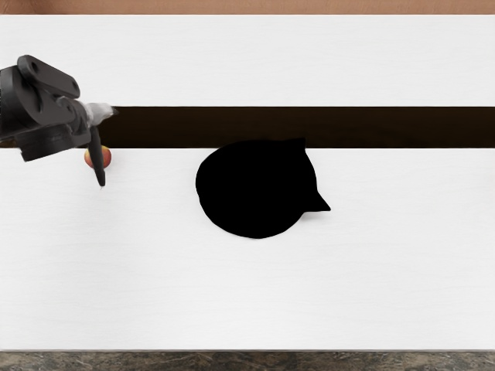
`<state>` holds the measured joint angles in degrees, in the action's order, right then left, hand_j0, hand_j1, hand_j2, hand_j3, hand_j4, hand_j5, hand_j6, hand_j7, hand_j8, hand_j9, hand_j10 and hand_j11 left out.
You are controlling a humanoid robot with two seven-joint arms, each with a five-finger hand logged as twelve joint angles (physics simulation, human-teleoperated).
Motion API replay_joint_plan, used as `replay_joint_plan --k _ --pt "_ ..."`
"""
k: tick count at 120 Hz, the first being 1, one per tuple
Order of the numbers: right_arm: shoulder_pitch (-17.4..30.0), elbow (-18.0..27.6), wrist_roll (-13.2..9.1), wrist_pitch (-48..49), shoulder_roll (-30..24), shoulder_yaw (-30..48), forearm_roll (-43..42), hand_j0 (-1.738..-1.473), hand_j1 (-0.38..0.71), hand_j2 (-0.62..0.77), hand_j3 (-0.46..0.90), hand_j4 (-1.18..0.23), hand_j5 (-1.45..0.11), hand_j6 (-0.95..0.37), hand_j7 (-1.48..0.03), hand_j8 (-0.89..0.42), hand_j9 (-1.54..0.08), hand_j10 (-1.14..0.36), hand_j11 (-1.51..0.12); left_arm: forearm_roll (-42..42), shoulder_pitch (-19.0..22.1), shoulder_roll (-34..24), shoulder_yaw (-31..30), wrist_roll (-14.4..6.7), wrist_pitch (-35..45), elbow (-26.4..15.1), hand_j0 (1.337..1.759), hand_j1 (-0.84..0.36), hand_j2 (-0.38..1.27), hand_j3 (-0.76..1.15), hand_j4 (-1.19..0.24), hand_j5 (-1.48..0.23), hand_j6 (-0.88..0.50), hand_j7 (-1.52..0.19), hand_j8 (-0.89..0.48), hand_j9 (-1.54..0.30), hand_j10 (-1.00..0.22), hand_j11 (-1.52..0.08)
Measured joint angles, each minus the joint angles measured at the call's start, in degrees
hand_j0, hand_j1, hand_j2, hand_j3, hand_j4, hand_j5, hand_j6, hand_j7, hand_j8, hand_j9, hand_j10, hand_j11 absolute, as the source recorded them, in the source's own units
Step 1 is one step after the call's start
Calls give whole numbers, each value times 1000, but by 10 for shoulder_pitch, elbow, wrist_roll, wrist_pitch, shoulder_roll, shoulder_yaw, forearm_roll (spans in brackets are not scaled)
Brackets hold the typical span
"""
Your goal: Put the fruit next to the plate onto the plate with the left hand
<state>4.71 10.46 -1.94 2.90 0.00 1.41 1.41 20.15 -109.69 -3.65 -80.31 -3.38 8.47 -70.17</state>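
now left hand [56, 114] at fruit [105, 158], well apart fr. plate [255, 189]

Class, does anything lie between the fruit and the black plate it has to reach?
Nothing visible does. Only bare white table separates the fruit from the plate, and the left hand is at the fruit, partly covering it.

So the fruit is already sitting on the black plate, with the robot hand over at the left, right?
No: the head view shows the fruit on the table, left of the black plate and apart from it, beside the robot hand at the left.
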Motion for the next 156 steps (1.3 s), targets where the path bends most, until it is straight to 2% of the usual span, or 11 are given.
replay_joint_plan --k 25,40,52,87,117,131,156 --pt "0 0 0 0 0 0 0 -1658 -335 -2 0 -12 -15 -12 -15 -12 -15 -12 -15 1 59 5 6 -1 7 69 1658 332 3 0 -14 -18 -15 -18 -14 -18 -14 -18" --pt "0 0 0 0 0 0 0 -1658 -335 -2 0 -12 -15 -12 -15 -12 -15 -12 -15 1 101 4 4 -1 8 113 1658 267 14 0 -69 -89 -69 -89 -69 -89 -68 -89" --pt "0 0 0 0 0 0 0 -1658 -335 -2 0 -12 -15 -12 -15 -12 -15 -12 -15 1 110 -1 4 -1 8 140 1658 211 23 0 -115 -149 -116 -149 -116 -149 -115 -149" --pt "0 0 0 0 0 0 0 -1658 -335 -2 0 -12 -15 -12 -15 -12 -15 -12 -15 0 148 -6 3 1 8 185 1658 123 38 0 -189 -245 -189 -245 -189 -245 -189 -245" --pt "0 0 0 0 0 0 0 -1658 -335 -2 0 -12 -15 -12 -15 -12 -15 -12 -15 -1 161 -2 6 4 4 203 1658 52 50 0 -249 -323 -249 -322 -249 -322 -249 -322" --pt "0 0 0 0 0 0 0 -1658 -335 -2 0 -12 -15 -12 -15 -12 -15 -12 -15 -8 181 -1 6 5 2 211 1658 33 54 0 -265 -344 -265 -343 -265 -343 -265 -343" --pt "0 0 0 0 0 0 0 -1658 -335 -2 0 -12 -15 -12 -15 -12 -15 -12 -15 -11 182 -1 5 5 0 218 1658 -30 64 0 -317 -412 -318 -411 -318 -411 -317 -411"
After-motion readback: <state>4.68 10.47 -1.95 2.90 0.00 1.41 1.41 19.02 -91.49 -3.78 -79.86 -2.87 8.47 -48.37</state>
